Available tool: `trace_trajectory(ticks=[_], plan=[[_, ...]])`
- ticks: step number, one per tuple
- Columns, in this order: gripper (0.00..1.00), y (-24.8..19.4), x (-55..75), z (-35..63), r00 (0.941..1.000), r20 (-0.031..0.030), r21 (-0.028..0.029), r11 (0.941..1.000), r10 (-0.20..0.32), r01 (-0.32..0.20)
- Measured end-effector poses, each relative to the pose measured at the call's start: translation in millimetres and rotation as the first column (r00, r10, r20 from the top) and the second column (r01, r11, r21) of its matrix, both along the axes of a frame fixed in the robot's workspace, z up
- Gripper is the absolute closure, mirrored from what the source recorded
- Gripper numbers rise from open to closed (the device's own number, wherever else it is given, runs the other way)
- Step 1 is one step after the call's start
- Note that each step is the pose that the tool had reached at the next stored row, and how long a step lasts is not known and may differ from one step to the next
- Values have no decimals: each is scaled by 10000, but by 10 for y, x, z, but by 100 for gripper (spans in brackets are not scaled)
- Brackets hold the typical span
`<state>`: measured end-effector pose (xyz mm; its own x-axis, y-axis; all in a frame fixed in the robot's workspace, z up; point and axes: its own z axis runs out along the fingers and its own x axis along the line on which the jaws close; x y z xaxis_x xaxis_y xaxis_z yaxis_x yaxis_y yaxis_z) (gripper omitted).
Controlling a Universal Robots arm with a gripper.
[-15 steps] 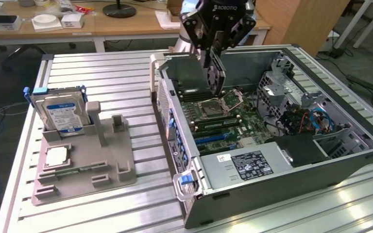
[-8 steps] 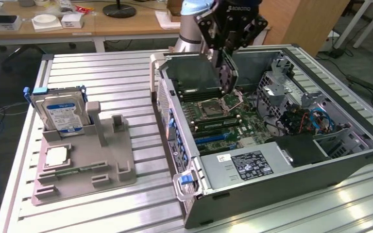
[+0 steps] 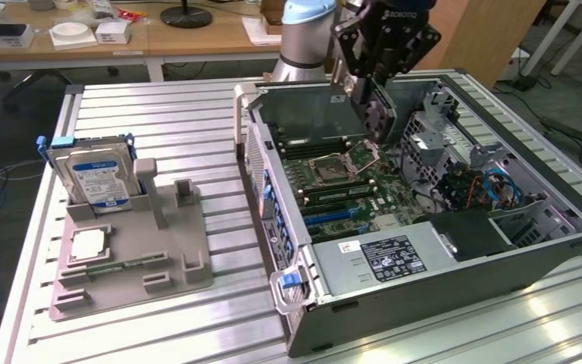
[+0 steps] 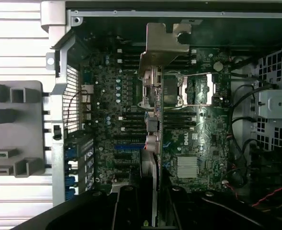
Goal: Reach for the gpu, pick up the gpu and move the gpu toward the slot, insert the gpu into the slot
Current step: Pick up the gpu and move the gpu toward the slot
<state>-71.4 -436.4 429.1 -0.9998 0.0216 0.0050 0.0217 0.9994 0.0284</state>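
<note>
The jaws clamp the gpu [image 3: 374, 114] on edge, hanging over the motherboard [image 3: 372, 178] inside the open case [image 3: 453, 262]. Doing this well means holding the card upright, its lower edge parallel with the slot [image 3: 327, 218].

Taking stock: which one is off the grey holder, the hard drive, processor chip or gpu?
The gpu, gripped on edge by the tool above the motherboard; the hard drive stands in the holder and the processor chip lies flat on it.
</note>
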Motion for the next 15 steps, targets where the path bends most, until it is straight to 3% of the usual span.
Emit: trace_trajectory(ticks=[15], plan=[[74,0,516,-17,10000,3,-1,10000,4,-4]])
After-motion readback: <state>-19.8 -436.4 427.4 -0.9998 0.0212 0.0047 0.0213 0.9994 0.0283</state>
